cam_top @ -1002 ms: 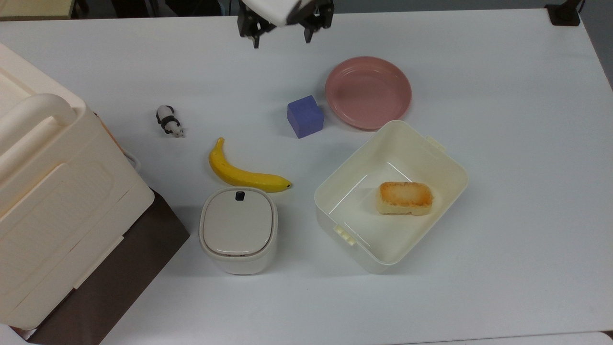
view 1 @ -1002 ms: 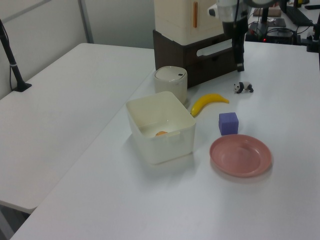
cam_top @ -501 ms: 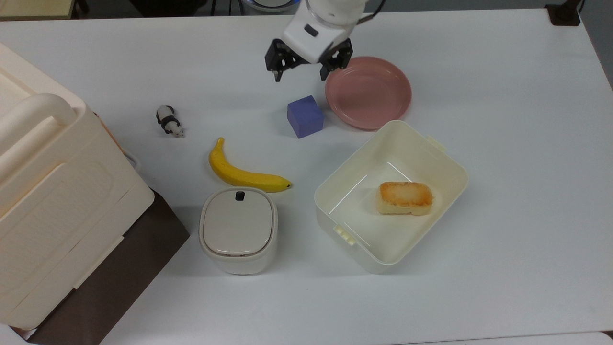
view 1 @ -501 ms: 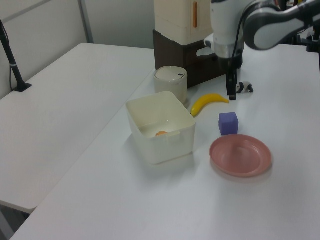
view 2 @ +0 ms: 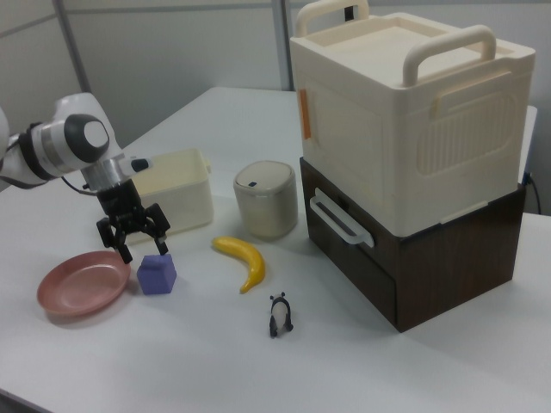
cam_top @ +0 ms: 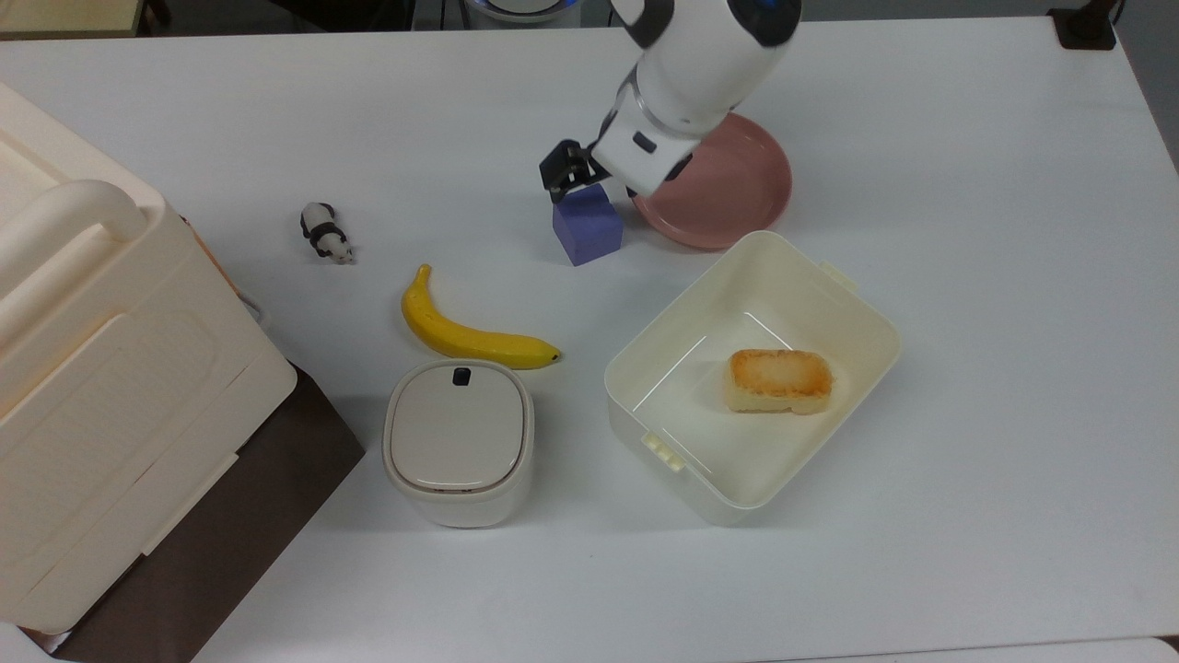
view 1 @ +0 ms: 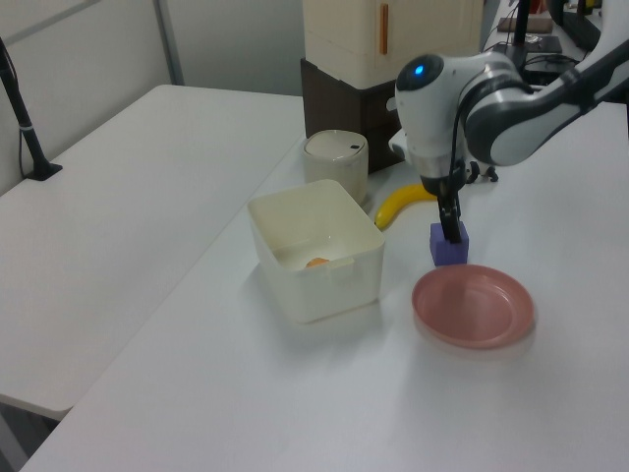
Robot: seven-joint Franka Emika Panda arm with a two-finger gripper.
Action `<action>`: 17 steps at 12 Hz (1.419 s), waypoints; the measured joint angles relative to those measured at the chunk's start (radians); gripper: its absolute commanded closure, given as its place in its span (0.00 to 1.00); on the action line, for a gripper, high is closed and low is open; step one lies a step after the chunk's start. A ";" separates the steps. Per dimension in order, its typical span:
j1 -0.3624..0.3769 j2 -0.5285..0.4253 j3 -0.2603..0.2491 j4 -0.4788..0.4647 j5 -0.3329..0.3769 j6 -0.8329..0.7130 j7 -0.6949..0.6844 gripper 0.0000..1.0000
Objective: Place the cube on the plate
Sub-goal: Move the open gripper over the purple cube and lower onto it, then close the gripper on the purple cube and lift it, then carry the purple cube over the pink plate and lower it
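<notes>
The blue-purple cube (cam_top: 588, 230) rests on the white table, just to the top view's left of the dusty-pink plate (cam_top: 741, 198). My gripper (cam_top: 591, 189) hangs open above and a little off the cube, its black fingers (view 2: 126, 252) spread, touching nothing. In the right view the gripper (view 2: 144, 249) is above and to the left of the cube (view 2: 157, 275), with the plate (view 2: 82, 284) to the right view's left. In the left view the gripper (view 1: 452, 232) meets the top of the cube (view 1: 449, 249), behind the plate (view 1: 474, 306). The arm covers part of the plate's far rim in the top view.
A cream rectangular tub (cam_top: 870, 313) holding a golden-brown bread block (cam_top: 779, 379) stands close in front of the plate. A banana (cam_top: 470, 336), a small panda toy (cam_top: 324, 232) and a lidded round canister (cam_top: 459, 442) lie to the top view's left. A large cream box (cam_top: 92, 368) on a brown base fills the left edge.
The arm has come in from the table's far edge and down, bringing the open gripper near the cube. The cube and plate have not moved.
</notes>
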 measured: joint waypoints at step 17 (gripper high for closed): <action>0.000 0.061 0.032 0.018 -0.057 0.003 0.005 1.00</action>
